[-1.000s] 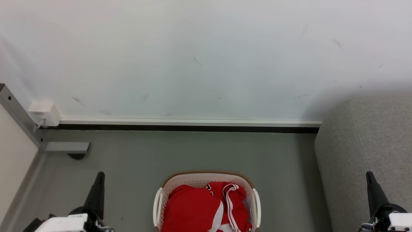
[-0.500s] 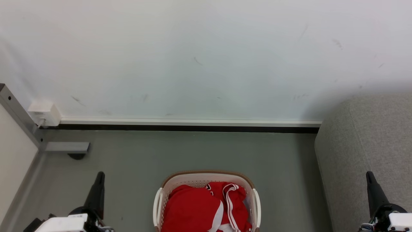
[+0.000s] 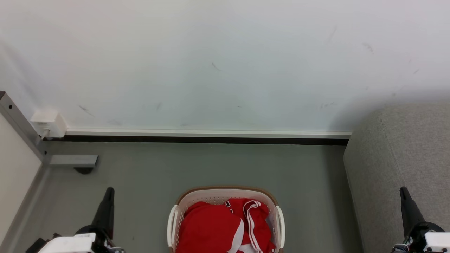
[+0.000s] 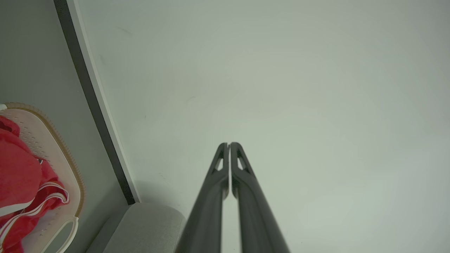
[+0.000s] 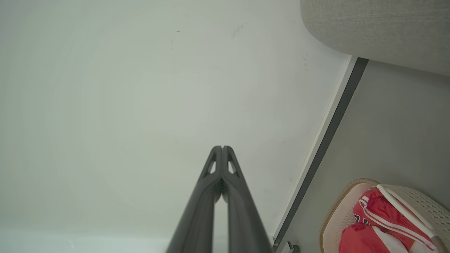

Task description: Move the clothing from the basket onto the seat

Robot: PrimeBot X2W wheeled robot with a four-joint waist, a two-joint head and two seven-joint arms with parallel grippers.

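Observation:
Bright red clothing with white stripes lies heaped in the white basket at the bottom centre of the head view. The light grey seat stands to the right of the basket. My left gripper stands shut at the lower left, apart from the basket, with nothing in it. My right gripper stands shut at the lower right, in front of the seat's side. In the left wrist view the clothing and basket sit at the left edge; the gripper points at the wall. The right wrist view has clothing, basket, seat and gripper.
A white wall with a dark skirting strip runs behind the basket. A white socket box and a grey metal post stand at the left. Grey floor surrounds the basket.

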